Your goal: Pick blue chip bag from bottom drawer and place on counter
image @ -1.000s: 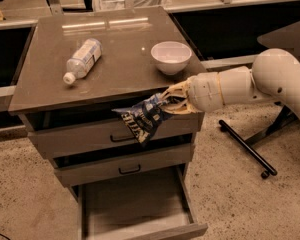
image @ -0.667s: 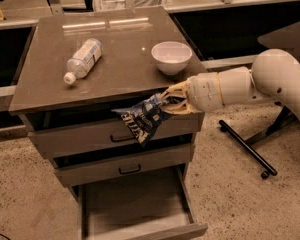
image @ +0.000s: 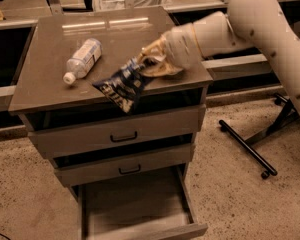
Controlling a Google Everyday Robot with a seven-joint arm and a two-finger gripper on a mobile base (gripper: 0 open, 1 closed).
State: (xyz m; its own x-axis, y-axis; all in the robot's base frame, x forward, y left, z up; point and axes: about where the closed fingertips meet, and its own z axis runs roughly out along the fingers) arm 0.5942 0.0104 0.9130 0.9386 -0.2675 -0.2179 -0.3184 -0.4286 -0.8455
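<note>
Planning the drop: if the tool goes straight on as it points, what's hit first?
The tool, over the counter, holds the blue chip bag; beyond that, likely the clear bottle near its cap, depth unclear.

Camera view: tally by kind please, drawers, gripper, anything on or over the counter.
Bottle: 1, lying on the counter
Bag: 1, hanging over the counter's front edge
Gripper: 1, over the counter, shut on the bag
Drawers: 3, only the bottom drawer open
Total: 6
</note>
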